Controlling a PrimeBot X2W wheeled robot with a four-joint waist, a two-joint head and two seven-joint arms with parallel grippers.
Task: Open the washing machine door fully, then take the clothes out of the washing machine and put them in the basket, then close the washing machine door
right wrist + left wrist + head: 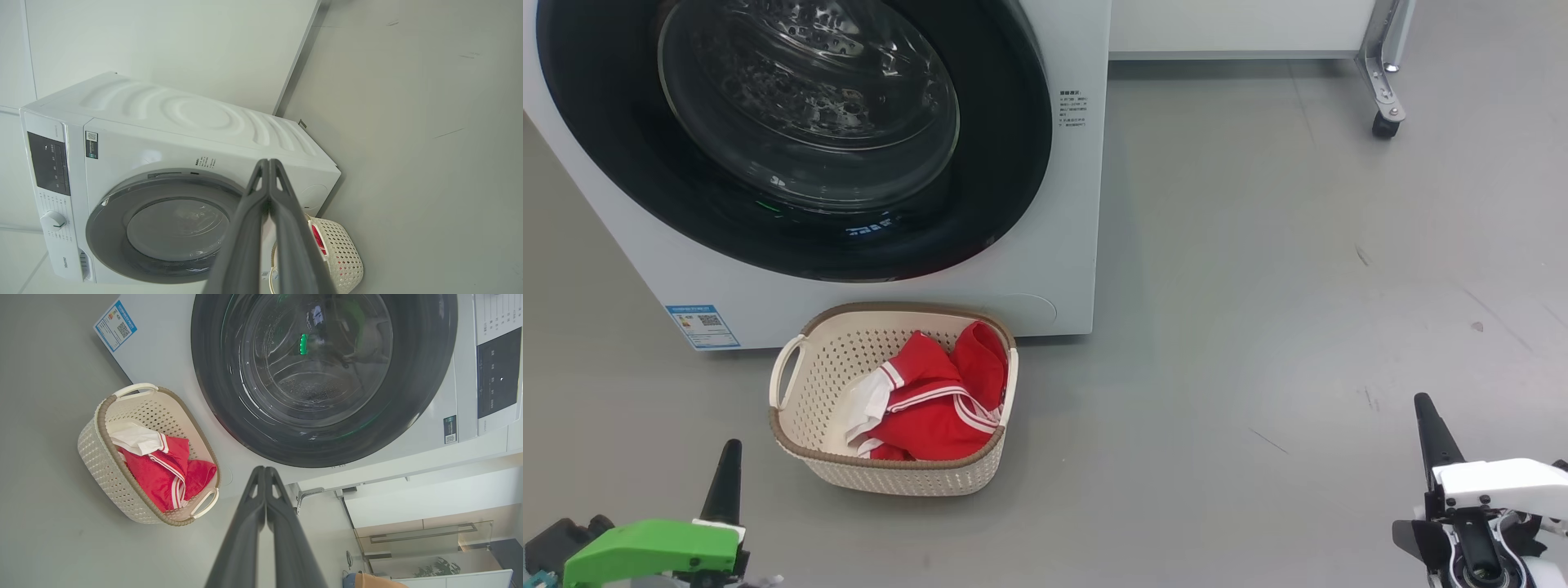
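Grey scuffed floor (1258, 245); white wall (163, 41) behind washing machine (204, 118); left tool (264, 469), right tool (269, 161) closed, empty.

Left gripper (731, 453): lower left of head view, above green wrist housing (645, 551), fingers (245, 522) pressed together, pointing up, empty. Right gripper (1424, 408): lower right, white wrist housing (1503, 482), fingers (245, 220) likewise together, empty.
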